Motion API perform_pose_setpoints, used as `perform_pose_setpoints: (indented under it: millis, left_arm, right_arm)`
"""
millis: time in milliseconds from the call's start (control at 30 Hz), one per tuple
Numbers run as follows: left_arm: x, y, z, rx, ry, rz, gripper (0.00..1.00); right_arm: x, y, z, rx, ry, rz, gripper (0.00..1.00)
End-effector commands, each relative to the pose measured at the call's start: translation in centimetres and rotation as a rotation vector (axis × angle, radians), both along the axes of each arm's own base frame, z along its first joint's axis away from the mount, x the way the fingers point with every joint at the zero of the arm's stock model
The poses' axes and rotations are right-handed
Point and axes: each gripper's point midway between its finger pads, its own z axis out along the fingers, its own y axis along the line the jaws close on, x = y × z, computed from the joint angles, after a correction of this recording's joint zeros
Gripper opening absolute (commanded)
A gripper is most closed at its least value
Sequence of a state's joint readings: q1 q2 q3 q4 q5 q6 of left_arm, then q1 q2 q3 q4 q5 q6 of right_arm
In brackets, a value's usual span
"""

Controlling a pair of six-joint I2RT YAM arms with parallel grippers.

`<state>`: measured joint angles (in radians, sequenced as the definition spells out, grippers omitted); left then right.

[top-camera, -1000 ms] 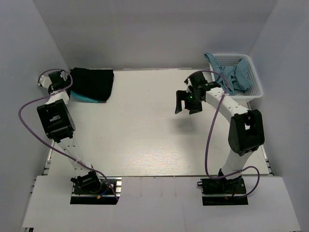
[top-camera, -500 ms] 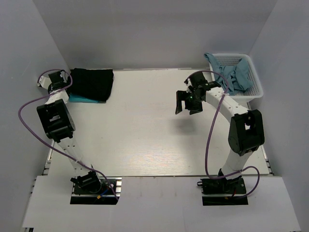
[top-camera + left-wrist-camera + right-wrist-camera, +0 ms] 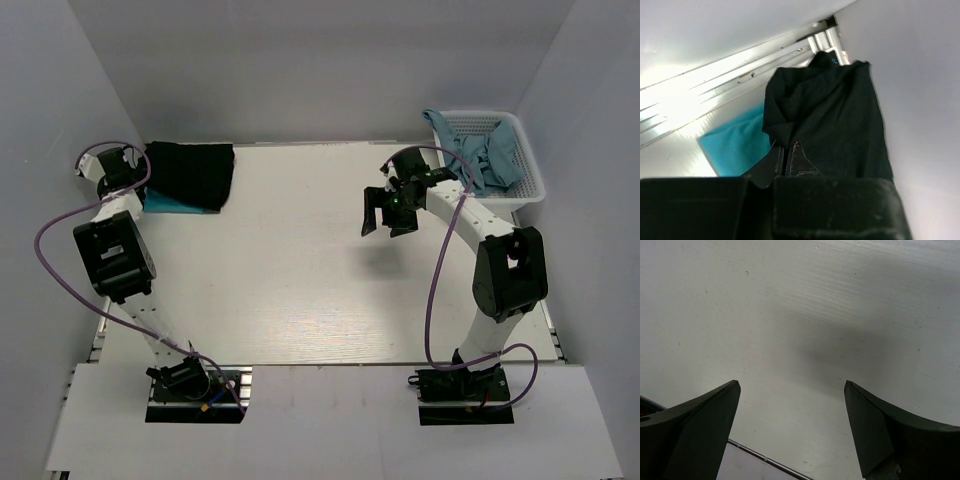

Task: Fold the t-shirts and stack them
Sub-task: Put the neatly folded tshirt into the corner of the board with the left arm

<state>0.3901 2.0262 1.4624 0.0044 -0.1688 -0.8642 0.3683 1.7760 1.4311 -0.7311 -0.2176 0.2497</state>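
Two folded pieces lay one upon the other at the far left corner of the table (image 3: pixel 300 280). The black t-shirt (image 3: pixel 192 172) was on top and the teal t-shirt (image 3: pixel 160 201) beneath it, showing only along the near left edge. The greyish-blue t-shirts (image 3: pixel 490 155) were heaped unfolded in the white basket (image 3: pixel 533 190) at the far right corner; their number could not be determined.

Change noted over the preceding second: the left arm (image 3: pixel 110 255) had shifted only very slightly, staying beside the pile, and about as much of the teal cloth showed as before. The left pincer (image 3: pixel 118 165), previously part open, had closed. In my judgement the placing of the black t-shirt on the pile was finished, or very nearly so. The basket's contents remained to be dealt with.

Left pincer: jaws fully together, tips just at the near edge of the black t-shirt in the wrist view. Whether a thin fold of cloth was nipped between them could not be established. The edge of the black t-shirt appeared lifted at the tips.

Right pincer (image 3: pixel 385 212): jaws spread to their widest, nothing between them, nothing touched. It hung above bare table right of centre, close to the basket, in the same position as a second earlier.
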Motion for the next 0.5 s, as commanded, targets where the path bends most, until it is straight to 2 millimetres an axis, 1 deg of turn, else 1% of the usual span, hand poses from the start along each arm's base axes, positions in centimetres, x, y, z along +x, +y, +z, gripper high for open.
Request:
perform_pose_setpoints:
  millis: [0,33,133,167,200,233,267,333,367,400,433,467]
  left_arm:
    - [-0.5,-0.5,7.1,0.071,-0.141,-0.023,0.0]
    - [-0.5,-0.8,6.7,0.062,-0.135,-0.037,0.0]
    - [-1.2,-1.6,7.0,0.063,-0.141,-0.067,0.0]
    - [-1.3,-1.7,7.3,0.066,-0.15,-0.067,0.0]
    - [-1.8,-1.6,6.8,0.067,-0.136,-0.054,0.0]
    - [-2.2,-1.5,7.0,0.074,-0.136,-0.04,0.0]
    - [-2.6,-1.1,6.5,0.08,-0.122,-0.015,0.0]
    - [-3.3,-1.4,5.3,0.07,-0.098,-0.016,0.0]
    - [-3.6,-1.5,5.3,0.069,-0.096,-0.016,0.0]
    - [-4.1,-1.7,4.1,0.059,-0.071,-0.016,0.0]
    - [-4.5,-1.9,3.7,0.046,-0.06,-0.012,0.0]
    - [-5.3,-1.6,2.7,0.035,-0.031,0.026,0.0]
  right_arm:
    - [0.5,0.8,0.9,0.031,-0.022,0.027,0.9]
    - [0.4,0.7,0.9,0.032,-0.018,0.027,0.9]
    - [0.3,0.9,0.6,0.037,-0.009,0.032,0.9]
    - [0.4,0.9,0.8,0.042,-0.013,0.037,0.9]
    - [0.3,1.0,0.8,0.041,-0.013,0.036,0.9]
    - [0.3,0.9,0.8,0.042,-0.011,0.035,0.9]
    - [0.2,1.0,0.6,0.044,-0.005,0.034,0.9]
    - [0.0,1.0,0.4,0.048,0.002,0.031,0.9]
    - [0.0,1.1,0.4,0.048,0.002,0.034,0.9]
    - [-0.1,1.0,0.2,0.049,0.006,0.03,0.9]
    - [0.0,1.0,0.2,0.052,0.001,0.031,0.9]
    - [-0.2,1.1,0.0,0.052,0.01,0.032,0.9]
